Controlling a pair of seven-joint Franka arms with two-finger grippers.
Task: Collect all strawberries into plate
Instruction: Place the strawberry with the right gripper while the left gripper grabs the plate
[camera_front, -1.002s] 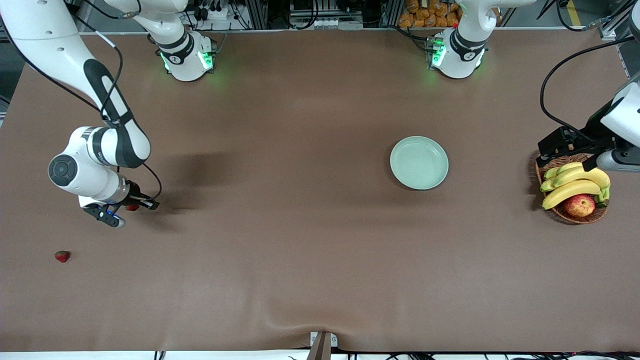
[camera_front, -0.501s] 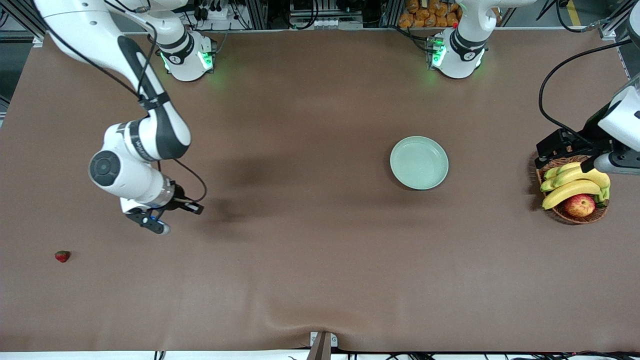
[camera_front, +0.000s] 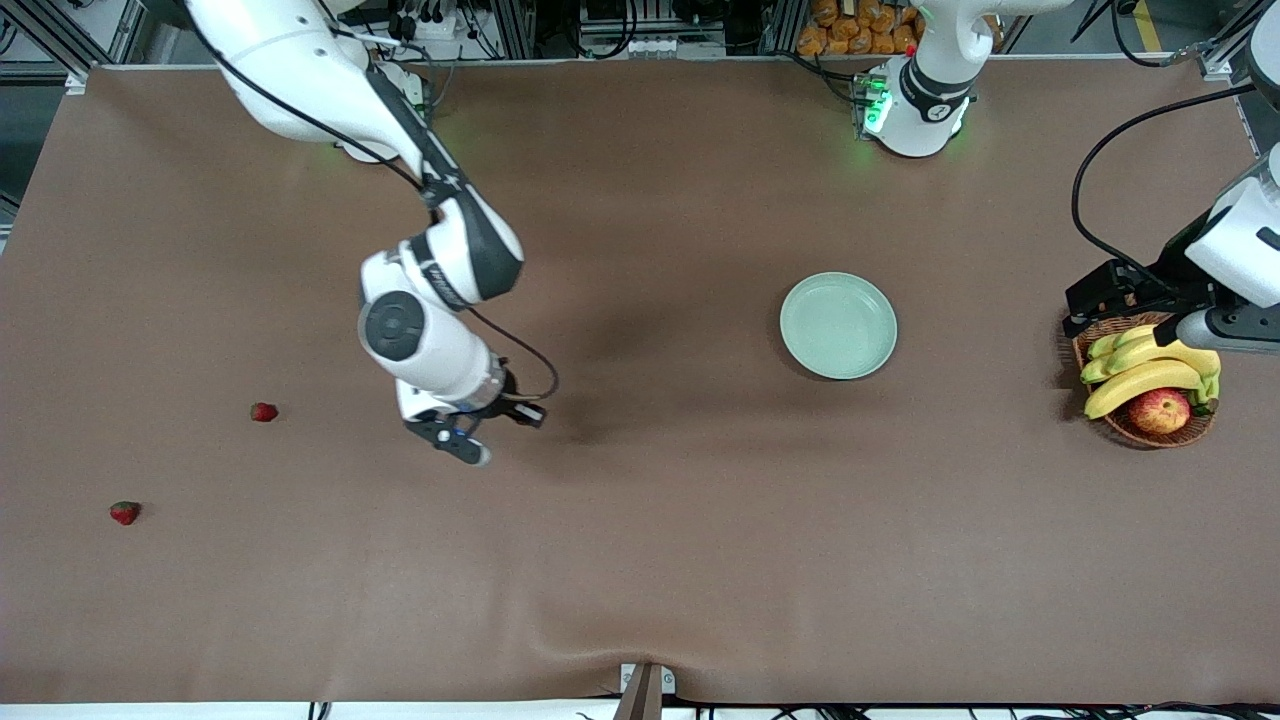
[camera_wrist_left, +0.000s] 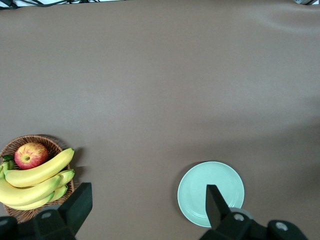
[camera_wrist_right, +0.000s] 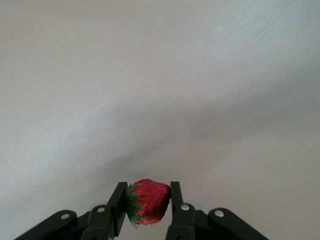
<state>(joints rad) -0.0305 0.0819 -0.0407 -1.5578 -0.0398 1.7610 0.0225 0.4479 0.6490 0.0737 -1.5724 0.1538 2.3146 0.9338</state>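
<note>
Small red strawberry (camera_wrist_right: 148, 201) with green cap pinched in right gripper (camera_front: 470, 432), up over brown surface (camera_front: 640, 520). Two strawberries (camera_front: 264, 411) lie toward right arm's end. Round mint-green plate (camera_front: 838, 326) bare. Left gripper (camera_wrist_left: 145, 212) spread wide over wicker basket (camera_front: 1150, 432).

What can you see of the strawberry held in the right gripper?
The small red strawberry with a green leafy cap is pinched between the two black fingers of the right gripper, which is shut on it, cap turned sideways toward one finger. Its skin looks glossy and pitted, whole and unbruised. It is lifted clear of the brown table, touching nothing but the fingers, over bare cloth toward the right arm's end from the pale mint-green round plate.
</note>
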